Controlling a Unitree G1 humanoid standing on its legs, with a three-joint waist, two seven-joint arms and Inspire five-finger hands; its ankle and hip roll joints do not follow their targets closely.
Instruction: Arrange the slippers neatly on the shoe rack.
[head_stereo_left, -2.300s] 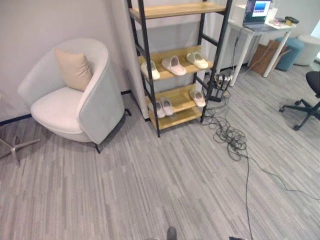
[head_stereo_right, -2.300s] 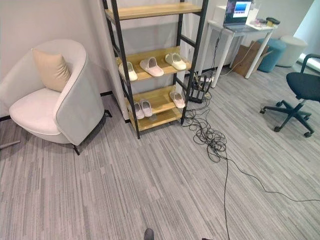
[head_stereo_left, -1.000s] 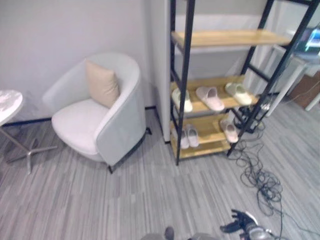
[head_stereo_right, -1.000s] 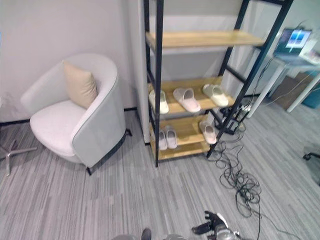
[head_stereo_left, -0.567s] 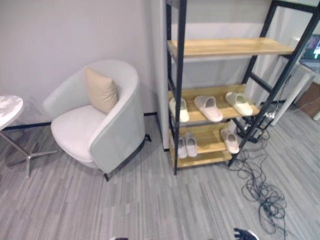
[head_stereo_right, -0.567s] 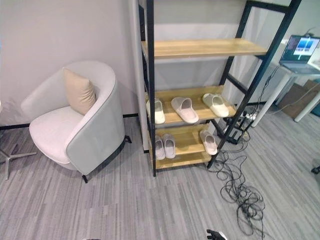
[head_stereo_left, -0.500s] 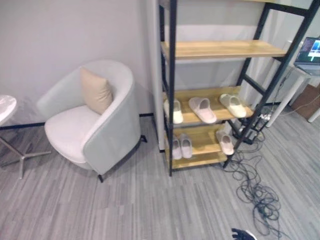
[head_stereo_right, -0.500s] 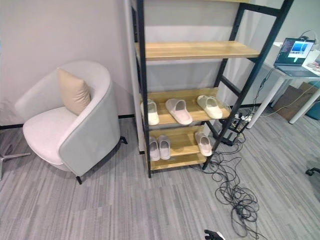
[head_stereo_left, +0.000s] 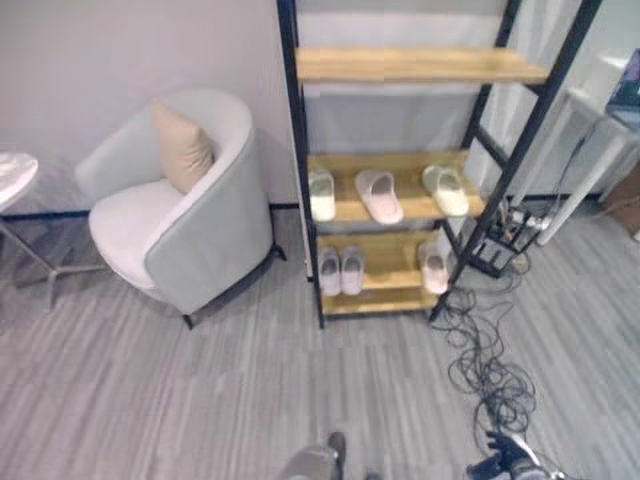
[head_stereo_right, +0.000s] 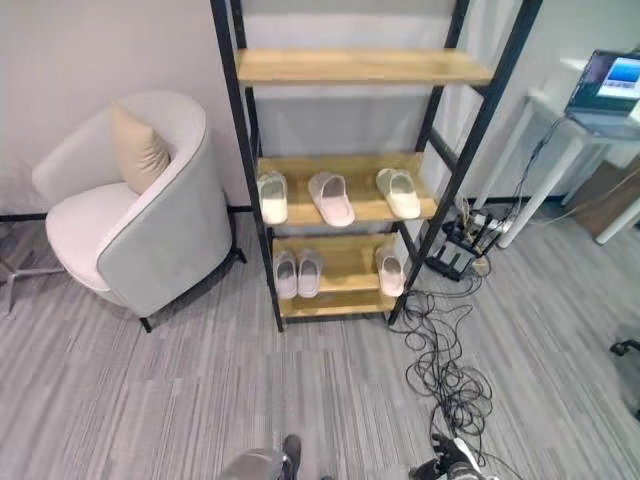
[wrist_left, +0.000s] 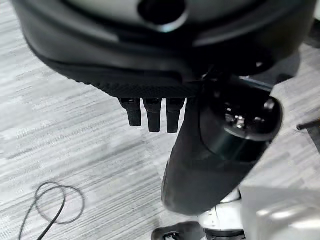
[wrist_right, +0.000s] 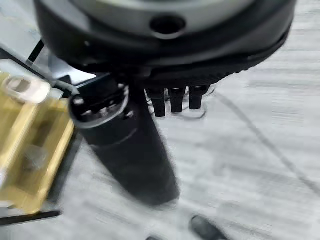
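A grey striped carpet floor (head_stereo_left: 200, 400) runs up to a pale wall, and against that wall stands a tall shoe rack with a black metal frame and light wooden shelves (head_stereo_right: 350, 65). This rack is the landmark for the rest.

On its middle shelf lie three pale slippers, spaced apart: a white slipper (head_stereo_right: 272, 196) at the left end, a pinkish slipper (head_stereo_right: 331, 198) in the centre, angled a little, and a cream slipper (head_stereo_right: 398, 192) at the right end. On its lowest shelf a pair of light slippers (head_stereo_right: 297, 273) sits side by side, just touching, at the left, and a single pale slipper (head_stereo_right: 390, 268) lies well apart at the right. The top shelf carries nothing.

Left of the rack stands a rounded light-grey armchair (head_stereo_left: 205, 235) with a beige cushion (head_stereo_left: 182, 147) leaning in its back corner. Right of the rack, a tangle of black cables (head_stereo_right: 440, 375) spreads over the floor.

The right eye view takes in an open laptop (head_stereo_right: 612, 88) on a white table to the rack's right; the left eye view instead catches the edge of a round white side table (head_stereo_left: 15, 175) beyond the armchair.

The left hand (wrist_left: 152, 112) shows in its wrist view with short dark fingers hanging straight over bare carpet, relaxed and grasping nothing. The right hand (wrist_right: 176, 99) shows likewise in its own wrist view, loose and empty, above the floor near the rack's yellowish lower shelf; it also peeks in at the bottom edge of the head views.
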